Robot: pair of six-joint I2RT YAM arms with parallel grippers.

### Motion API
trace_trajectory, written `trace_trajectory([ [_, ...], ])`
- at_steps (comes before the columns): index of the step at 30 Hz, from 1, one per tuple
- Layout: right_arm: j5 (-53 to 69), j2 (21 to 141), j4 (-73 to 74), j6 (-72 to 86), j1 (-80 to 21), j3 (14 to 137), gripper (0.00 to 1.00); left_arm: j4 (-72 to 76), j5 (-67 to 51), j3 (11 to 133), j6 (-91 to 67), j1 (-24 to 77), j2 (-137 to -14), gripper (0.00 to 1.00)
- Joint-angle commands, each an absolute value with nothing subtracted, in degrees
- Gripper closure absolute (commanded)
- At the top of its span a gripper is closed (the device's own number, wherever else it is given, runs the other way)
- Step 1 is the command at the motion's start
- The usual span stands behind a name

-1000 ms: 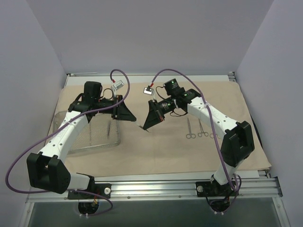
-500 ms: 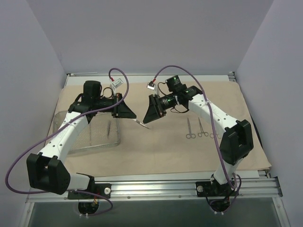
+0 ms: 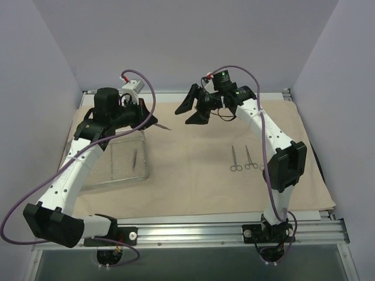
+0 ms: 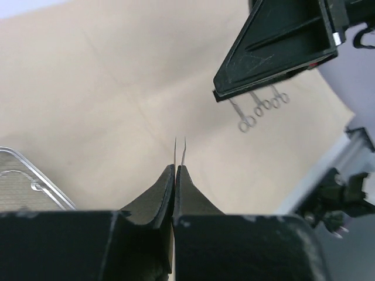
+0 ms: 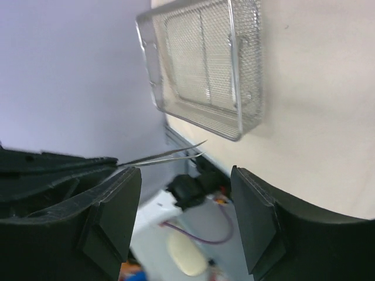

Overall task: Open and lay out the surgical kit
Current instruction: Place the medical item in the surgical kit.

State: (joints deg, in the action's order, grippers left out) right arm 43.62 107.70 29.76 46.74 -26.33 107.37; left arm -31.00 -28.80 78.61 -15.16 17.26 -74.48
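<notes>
The beige cloth wrap (image 3: 187, 175) lies spread flat over the table. On its left stands the wire-mesh tray (image 3: 88, 175), with one thin instrument (image 3: 134, 158) lying inside. My left gripper (image 3: 153, 121) is raised above the tray's far right corner and is shut on a thin two-pronged metal instrument (image 4: 180, 149) whose tips stick out to the right. My right gripper (image 3: 188, 114) hangs open just right of those tips, touching nothing. In the right wrist view the prongs (image 5: 167, 155) show beside the open right gripper (image 5: 184, 172). Ring-handled instruments (image 3: 235, 159) lie side by side on the cloth at the right.
Purple cables loop over both arms. The metal table frame (image 3: 187, 225) runs along the near edge, and lavender walls close in the left, right and back. The cloth's front right corner (image 3: 328, 202) reaches the frame.
The two-pronged instrument has passed from my right gripper to my left. The left shut on it, the right opened, and both arms lifted toward the back of the table.
</notes>
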Motion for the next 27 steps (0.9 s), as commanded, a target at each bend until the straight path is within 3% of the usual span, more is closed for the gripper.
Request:
trace_trajectory([
  [1, 39.4, 106.4, 22.0, 70.1, -27.6, 105.7, 0.37, -30.8, -16.1, 82.9, -9.5, 19.9, -73.5, 0.98],
  [2, 37.4, 105.5, 18.4, 79.1, -28.2, 104.3, 0.38, -30.7, -12.9, 83.8, -8.4, 20.5, -73.7, 0.98],
  [6, 33.9, 105.4, 10.7, 90.7, -31.3, 102.4, 0.39, -30.4, -8.0, 85.9, -6.2, 22.2, -74.6, 0.98],
  [10, 32.8, 108.5, 14.1, 94.6, -34.0, 107.0, 0.39, -29.8, -4.7, 86.9, -5.4, 24.1, -74.8, 0.98],
  [19, 30.9, 108.8, 5.0, 103.4, -37.6, 102.7, 0.44, -28.8, -1.8, 87.9, -5.0, 26.9, -75.7, 0.98],
  [22, 30.6, 109.2, 3.3, 104.6, -38.2, 102.0, 0.5, -29.1, -1.8, 88.2, -5.2, 27.1, -76.0, 0.98],
  [23, 30.6, 109.4, 2.8, 104.8, -38.4, 101.9, 0.59, -29.2, -1.8, 88.3, -5.3, 27.1, -76.1, 0.98],
  [27, 29.9, 109.1, 1.0, 106.1, -38.8, 99.9, 0.73, -28.5, -1.0, 87.1, -5.7, 27.0, -74.5, 0.98],
])
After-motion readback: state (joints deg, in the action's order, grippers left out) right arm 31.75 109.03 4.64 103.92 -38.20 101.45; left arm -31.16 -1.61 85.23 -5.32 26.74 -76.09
